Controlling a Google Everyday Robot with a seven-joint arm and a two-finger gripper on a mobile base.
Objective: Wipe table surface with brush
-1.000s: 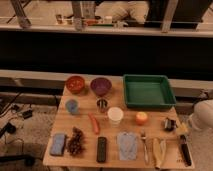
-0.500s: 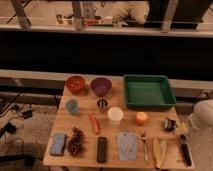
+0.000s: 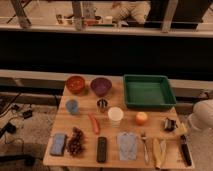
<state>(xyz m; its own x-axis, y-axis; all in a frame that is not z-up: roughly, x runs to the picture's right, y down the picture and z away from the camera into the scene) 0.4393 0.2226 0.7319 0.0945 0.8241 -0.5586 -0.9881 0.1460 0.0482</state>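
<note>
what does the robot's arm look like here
A smooth, rounded white arm casing shows, at the right edge of the view. No cables or markings are visible on it. The gripper is partly in view, its yellowish finger over the table's right edge.

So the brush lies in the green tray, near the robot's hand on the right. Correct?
No. The camera view shows the brush on the table surface, at its front right corner, not in the green tray. It is near the hand, on the right.
</note>
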